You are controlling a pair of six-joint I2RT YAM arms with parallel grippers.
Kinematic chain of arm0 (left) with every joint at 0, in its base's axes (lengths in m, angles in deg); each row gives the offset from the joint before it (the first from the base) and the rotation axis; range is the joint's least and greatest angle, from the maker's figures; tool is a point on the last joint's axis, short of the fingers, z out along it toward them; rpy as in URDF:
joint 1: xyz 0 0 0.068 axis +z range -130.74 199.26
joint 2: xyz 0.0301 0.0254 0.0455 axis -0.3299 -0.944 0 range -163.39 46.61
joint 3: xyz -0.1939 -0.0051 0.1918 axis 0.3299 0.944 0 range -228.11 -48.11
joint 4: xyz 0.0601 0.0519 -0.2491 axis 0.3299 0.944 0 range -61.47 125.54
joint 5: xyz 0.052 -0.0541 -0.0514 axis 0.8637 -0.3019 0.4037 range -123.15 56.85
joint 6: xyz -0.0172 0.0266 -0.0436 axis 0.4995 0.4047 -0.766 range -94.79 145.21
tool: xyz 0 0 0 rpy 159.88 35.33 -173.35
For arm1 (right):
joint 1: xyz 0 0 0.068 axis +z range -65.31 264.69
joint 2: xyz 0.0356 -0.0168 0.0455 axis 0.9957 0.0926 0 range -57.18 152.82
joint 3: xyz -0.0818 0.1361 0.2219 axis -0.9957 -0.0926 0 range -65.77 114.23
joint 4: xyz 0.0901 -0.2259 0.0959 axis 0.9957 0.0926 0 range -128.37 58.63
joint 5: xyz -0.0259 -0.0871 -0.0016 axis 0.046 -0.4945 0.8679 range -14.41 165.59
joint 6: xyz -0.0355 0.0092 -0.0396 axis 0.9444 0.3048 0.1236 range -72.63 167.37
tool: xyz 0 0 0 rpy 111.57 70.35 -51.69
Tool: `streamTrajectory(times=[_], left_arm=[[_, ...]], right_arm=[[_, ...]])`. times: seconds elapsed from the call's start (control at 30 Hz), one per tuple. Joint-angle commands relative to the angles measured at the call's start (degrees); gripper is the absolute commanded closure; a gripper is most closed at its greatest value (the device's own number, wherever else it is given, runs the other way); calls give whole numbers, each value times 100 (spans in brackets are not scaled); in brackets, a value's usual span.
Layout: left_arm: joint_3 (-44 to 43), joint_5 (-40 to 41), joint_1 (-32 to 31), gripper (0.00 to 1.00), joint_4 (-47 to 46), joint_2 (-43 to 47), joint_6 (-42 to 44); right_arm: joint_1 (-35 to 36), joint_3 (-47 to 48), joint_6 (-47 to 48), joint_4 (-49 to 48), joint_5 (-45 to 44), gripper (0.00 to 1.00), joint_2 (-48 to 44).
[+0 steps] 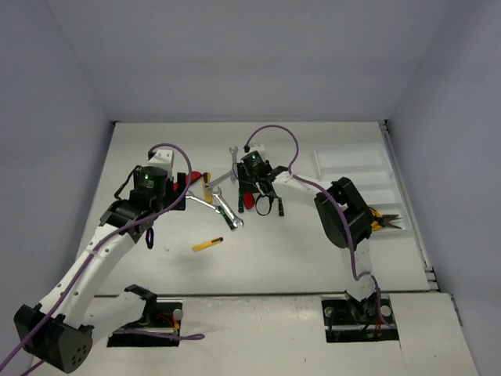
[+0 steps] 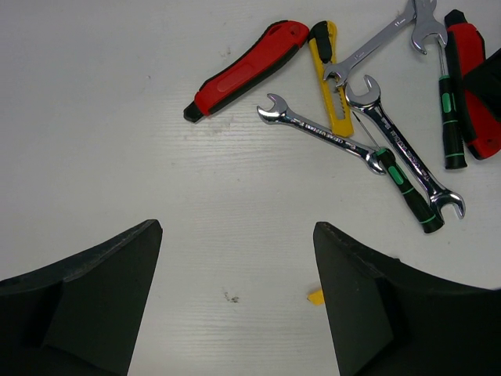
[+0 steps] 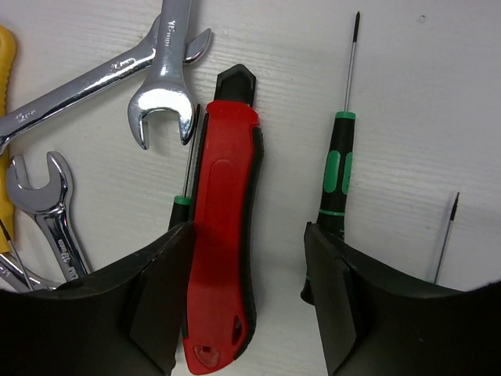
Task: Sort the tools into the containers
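Note:
The tools lie in a pile mid-table (image 1: 221, 200). My left gripper (image 1: 185, 190) (image 2: 235, 262) is open and empty, over bare table just near of a red cutter (image 2: 246, 66), a yellow cutter (image 2: 329, 78), silver wrenches (image 2: 325, 130) and a green-and-black screwdriver (image 2: 407, 188). My right gripper (image 1: 255, 196) (image 3: 246, 243) is open and low, with a second red cutter (image 3: 223, 235) between its fingers, against the left finger (image 3: 156, 298). A screwdriver (image 3: 338, 168) lies by its right finger. Wrenches (image 3: 166, 74) lie beyond. The white tray (image 1: 352, 163) stands at right, with orange-handled pliers (image 1: 383, 220) in a near compartment.
A lone yellow cutter (image 1: 207, 244) lies near of the pile. Another thin screwdriver (image 3: 445, 235) lies right of my right gripper. The lone yellow cutter's end shows by my left gripper's right finger. Grey walls enclose the table.

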Motion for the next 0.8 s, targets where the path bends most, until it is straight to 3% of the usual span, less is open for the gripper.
streamTrajectory(times=[0.0, 0.33, 0.77], left_arm=[[-173, 9, 39, 25, -80, 48, -39], [-156, -20, 47, 25, -80, 90, -48], [-149, -62, 39, 25, -71, 39, -57]], right_arm=[[55, 315, -159, -171, -272, 46, 56], [84, 233, -161, -171, -435, 53, 147], [111, 69, 4, -154, -362, 54, 157]])
